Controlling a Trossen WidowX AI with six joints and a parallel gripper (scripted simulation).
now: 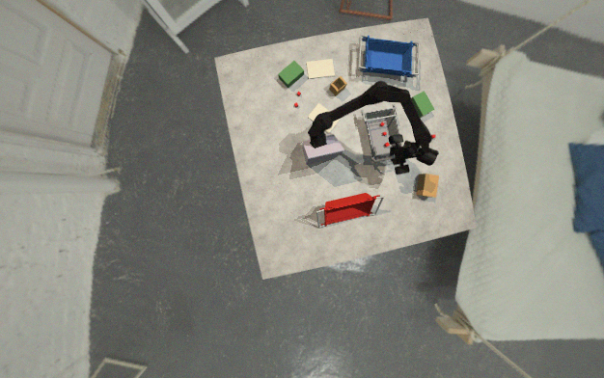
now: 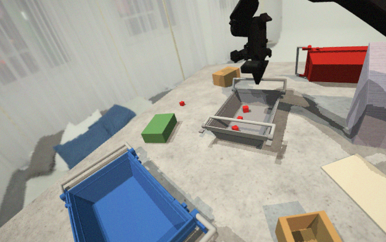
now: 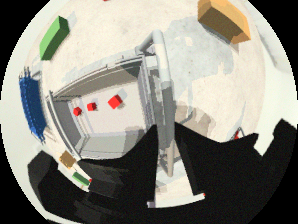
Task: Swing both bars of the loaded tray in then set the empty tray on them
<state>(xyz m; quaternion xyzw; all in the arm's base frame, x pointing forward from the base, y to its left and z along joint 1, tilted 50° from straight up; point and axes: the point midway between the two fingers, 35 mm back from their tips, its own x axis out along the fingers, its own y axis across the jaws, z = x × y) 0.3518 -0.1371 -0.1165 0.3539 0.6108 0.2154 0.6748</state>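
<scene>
Gray tray (image 2: 237,139) with the little red blocks (image 2: 245,108) sits about halfway along the desk edge next to the bed. That is where I have the gripper (image 2: 256,79) now.

The fingers are pressed nearly together and hold nothing. I think that is on purpose: a thin tip works well as a poker to nudge a wire bar. The tip points down at the far bar (image 2: 271,79), at the tray end nearest the orange box (image 2: 225,76). I cannot tell if it touches the bar or is just beside it.

That far bar looks like it is not yet in over the load, so I judge this to be the step in hand. The near bar (image 2: 240,121) already lies across the top, with blocks under it.

Further out, a blue tray (image 2: 83,191) stands empty and upright at the desk corner by the bed. A red tray (image 2: 336,65) lies tipped on its side near the opposite edge. The blue one looks ready to lift, so I guess it is the one to stack. A green block (image 2: 158,127) lies between the gray and blue trays.

I can read no words or labels on anything.
</scene>
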